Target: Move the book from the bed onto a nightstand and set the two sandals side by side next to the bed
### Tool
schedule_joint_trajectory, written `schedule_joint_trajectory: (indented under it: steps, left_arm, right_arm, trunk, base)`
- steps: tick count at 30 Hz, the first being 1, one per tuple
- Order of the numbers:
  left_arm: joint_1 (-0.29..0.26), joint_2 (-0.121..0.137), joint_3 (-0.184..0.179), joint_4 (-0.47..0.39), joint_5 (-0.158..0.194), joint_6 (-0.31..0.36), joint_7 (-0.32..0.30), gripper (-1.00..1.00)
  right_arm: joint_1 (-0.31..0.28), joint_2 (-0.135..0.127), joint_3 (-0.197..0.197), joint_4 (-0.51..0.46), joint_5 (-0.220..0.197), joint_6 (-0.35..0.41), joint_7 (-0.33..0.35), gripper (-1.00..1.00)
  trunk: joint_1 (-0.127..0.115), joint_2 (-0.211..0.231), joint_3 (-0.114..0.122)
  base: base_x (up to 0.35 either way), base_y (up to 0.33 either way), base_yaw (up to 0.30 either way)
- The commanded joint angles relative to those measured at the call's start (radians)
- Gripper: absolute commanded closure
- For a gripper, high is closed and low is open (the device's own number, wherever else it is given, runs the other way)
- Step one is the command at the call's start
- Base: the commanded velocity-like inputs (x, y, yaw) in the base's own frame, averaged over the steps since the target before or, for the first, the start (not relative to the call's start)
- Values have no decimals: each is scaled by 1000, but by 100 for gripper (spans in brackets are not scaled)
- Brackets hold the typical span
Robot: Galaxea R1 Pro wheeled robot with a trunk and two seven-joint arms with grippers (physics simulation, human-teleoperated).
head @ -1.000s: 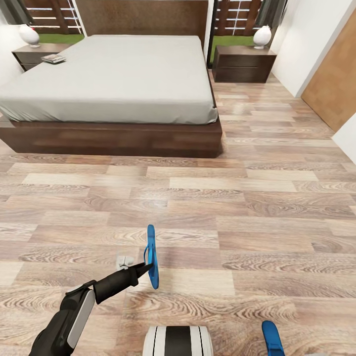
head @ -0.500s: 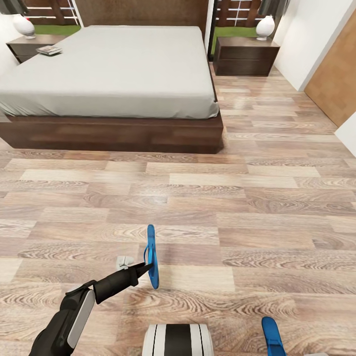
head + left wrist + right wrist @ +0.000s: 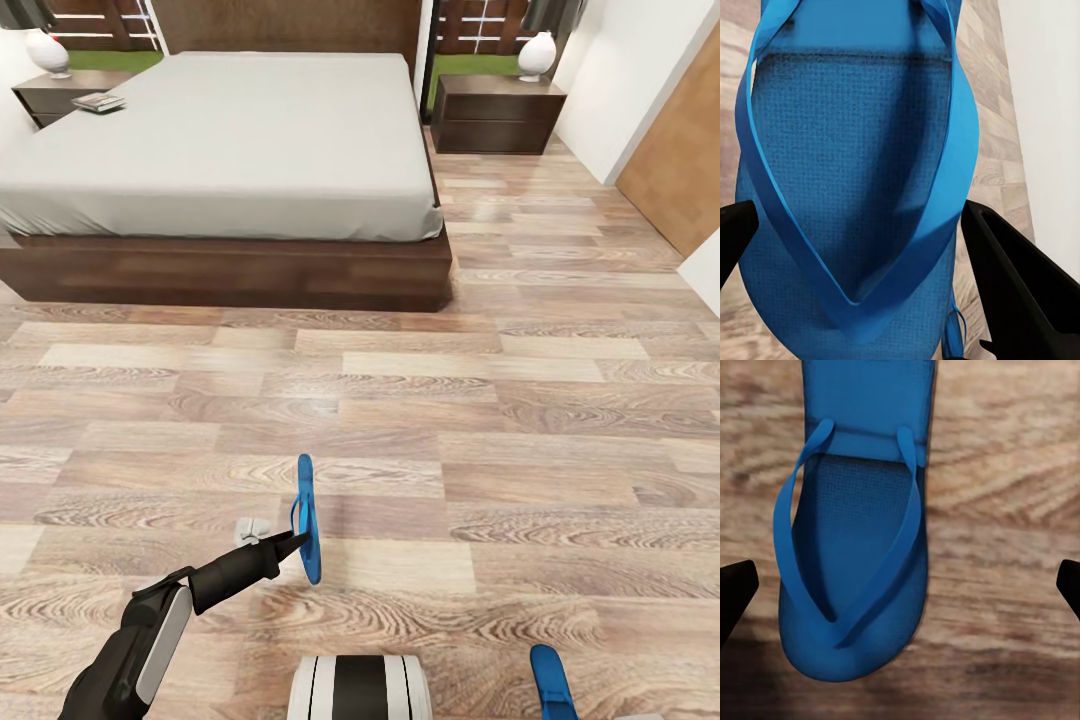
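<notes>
One blue sandal [image 3: 307, 518] is held edge-up above the wood floor [image 3: 520, 400] by the left tool [image 3: 290, 543], whose fingers are closed against its sides in the left wrist view [image 3: 855, 187]. The second sandal [image 3: 550, 682] lies flat on the floor, cut off by the head view's lower edge; the right tool [image 3: 900, 585] is spread wide around it without contact. The book [image 3: 98, 101] rests on the left edge of the bed [image 3: 230, 140]; its lettering cannot be read.
</notes>
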Motion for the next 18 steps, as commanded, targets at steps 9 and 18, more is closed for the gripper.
schedule_joint_trajectory:
  steps: [9, 18]
  left_arm:
    - [0, 0, 0, 1, 6, 8, 1, 100]
    - [0, 0, -1, 0, 6, 8, 1, 100]
  right_arm:
    - [0, 0, -8, 1, 6, -3, 5, -100]
    - [0, 0, -8, 1, 6, -3, 5, -100]
  trunk:
    - [0, 0, -1]
    - [0, 0, -1]
  base:
    - [96, 59, 0]
    - [10, 6, 0]
